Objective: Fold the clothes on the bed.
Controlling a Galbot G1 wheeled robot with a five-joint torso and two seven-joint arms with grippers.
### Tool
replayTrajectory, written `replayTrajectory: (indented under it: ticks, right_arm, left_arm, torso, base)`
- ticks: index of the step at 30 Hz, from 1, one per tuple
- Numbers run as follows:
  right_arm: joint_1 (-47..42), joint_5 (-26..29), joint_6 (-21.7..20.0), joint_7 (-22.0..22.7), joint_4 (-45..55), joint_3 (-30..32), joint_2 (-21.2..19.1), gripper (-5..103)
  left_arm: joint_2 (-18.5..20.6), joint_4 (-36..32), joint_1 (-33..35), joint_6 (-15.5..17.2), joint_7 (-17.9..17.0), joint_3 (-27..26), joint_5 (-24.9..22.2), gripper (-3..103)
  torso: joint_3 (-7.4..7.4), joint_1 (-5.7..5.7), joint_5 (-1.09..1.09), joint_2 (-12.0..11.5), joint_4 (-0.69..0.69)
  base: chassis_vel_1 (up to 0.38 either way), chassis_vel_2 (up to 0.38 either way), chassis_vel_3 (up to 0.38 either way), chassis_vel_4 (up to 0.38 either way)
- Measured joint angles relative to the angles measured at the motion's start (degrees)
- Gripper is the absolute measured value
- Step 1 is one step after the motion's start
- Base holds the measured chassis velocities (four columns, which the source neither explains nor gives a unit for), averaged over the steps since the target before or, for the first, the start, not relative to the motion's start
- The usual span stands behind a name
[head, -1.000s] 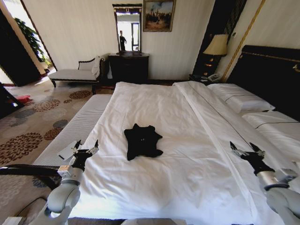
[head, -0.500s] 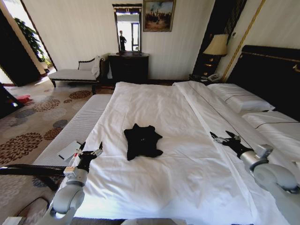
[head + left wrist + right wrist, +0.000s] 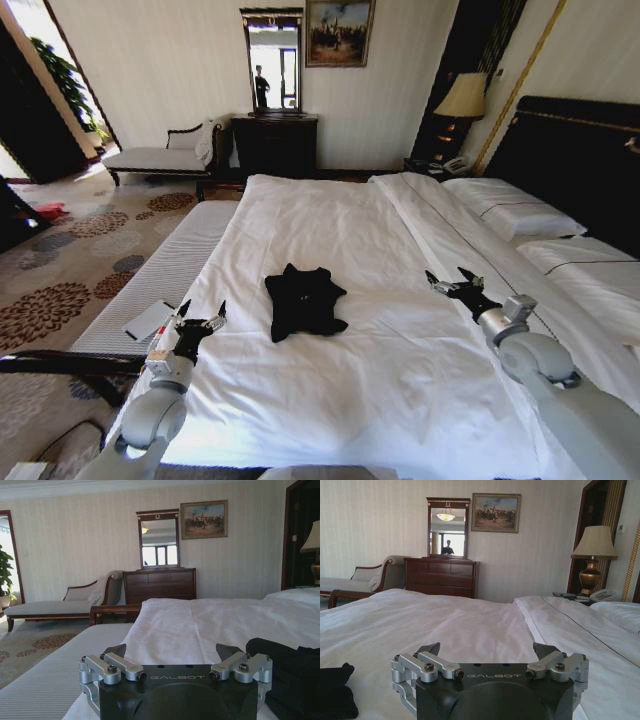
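Since a second ago my right gripper (image 3: 452,281) has swung in from the far right edge of the bed (image 3: 420,400) toward the middle, while my left gripper (image 3: 200,318) has crept only slightly forward along the near left side. From the head camera, the black T-shirt (image 3: 303,300) lies crumpled in a small heap on the white duvet between my two claws, touched by neither; both claws have their fingers spread wide with nothing in them.

From my left wrist, the shirt (image 3: 295,680) sits just beside the spread fingers. From my right wrist, a dark corner of it (image 3: 337,695) lies well off to one side.

My worry is the bunched fabric: a pinch could catch several layers, or the duvet beneath, and lifting would then drag the bedding instead of spreading the shirt.
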Motion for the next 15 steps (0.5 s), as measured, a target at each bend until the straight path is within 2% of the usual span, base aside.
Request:
replayTrajectory:
  ticks: [8,15]
  right_arm:
    - [-0.7,-0.5,0.4,0.3,-0.6,0.2,1.1,100]
    - [-1.3,-2.0,1.7,0.1,-0.7,0.2,1.7,100]
  left_arm:
    - [-0.9,-0.3,0.6,-0.2,0.1,-0.2,0.1,100]
    - [-1.0,-0.4,0.7,-0.3,0.2,-0.3,0.2,100]
  torso:
    - [0.0,0.0,0.0,0.0,0.0]
    - [0.0,0.0,0.01,0.0,0.0]
  base:
    - [0.0,0.0,0.0,0.0]
    - [0.063,0.056,-0.069,-0.075]
